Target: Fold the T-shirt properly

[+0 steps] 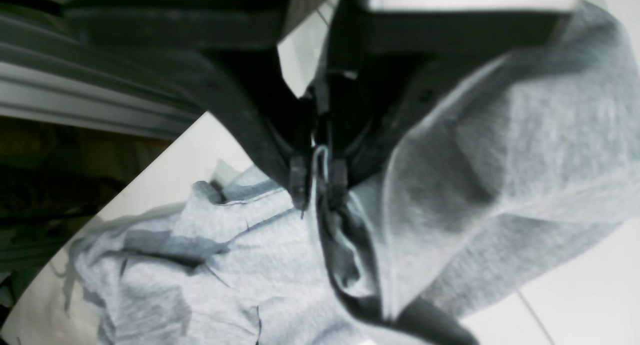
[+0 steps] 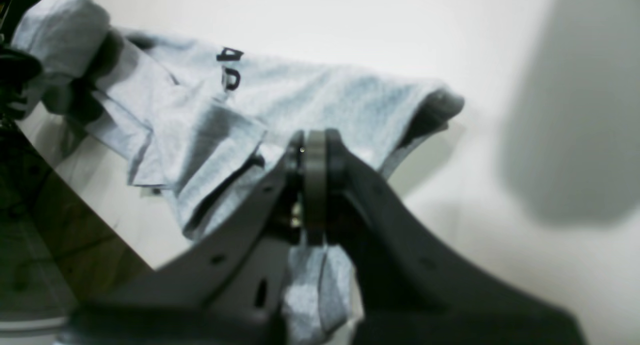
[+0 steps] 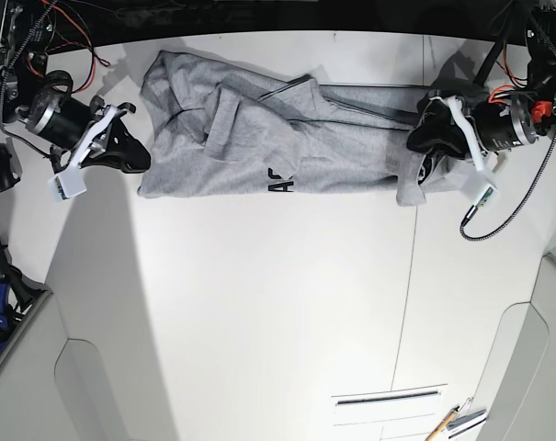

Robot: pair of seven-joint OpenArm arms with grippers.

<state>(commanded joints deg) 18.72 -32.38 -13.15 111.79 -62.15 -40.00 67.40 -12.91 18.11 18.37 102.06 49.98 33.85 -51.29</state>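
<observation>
- Closed tight but empty was the right gripper [image 2: 314,185], low in its wrist view.
- Cloth was pinched by the left gripper [image 1: 320,180].
- Along the table's [image 3: 278,312] top edge, the T-shirt [image 3: 259,147] lay bunched; folding was barely begun.

An overhead base camera looks straight down on the whole white table [image 3: 259,303], while each wrist camera peers close along its own gripper, left gripper [image 1: 320,185] and right gripper [image 2: 314,150], all three views sharing the grey T-shirt [image 3: 259,138] stretched between them.
</observation>
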